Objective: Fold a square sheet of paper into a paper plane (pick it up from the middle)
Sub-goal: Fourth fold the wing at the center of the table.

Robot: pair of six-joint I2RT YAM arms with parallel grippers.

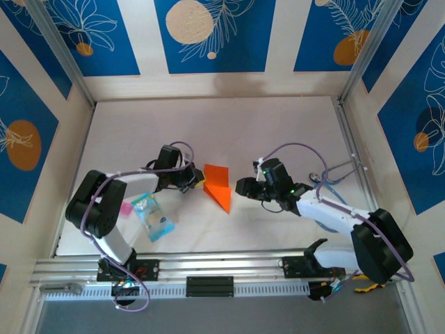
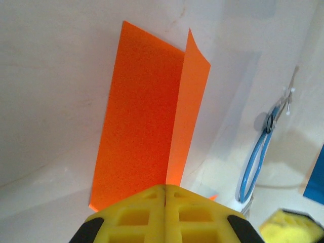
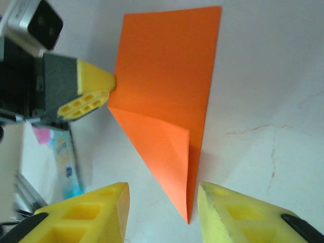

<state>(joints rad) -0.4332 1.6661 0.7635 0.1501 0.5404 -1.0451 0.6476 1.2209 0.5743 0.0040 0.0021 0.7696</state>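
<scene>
LEFT: I'm seeing the blue packet (image 1: 153, 216) lying beside my left arm | left gripper (image 1: 197, 182) is pinching the orange paper (image 1: 217, 185) at its left edge | MIDDLE: paper is lying partly folded mid-table (image 1: 278, 125), one flap standing up | RIGHT: right gripper (image 3: 163, 188) is hanging with jaws parted, either side of the paper's pointed corner

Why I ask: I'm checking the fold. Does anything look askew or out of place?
The orange paper is only half folded: one flap stands up off the table where the shut left gripper pinches its edge. A blue and clear packet lies by the left arm, unrelated to folding.
</scene>
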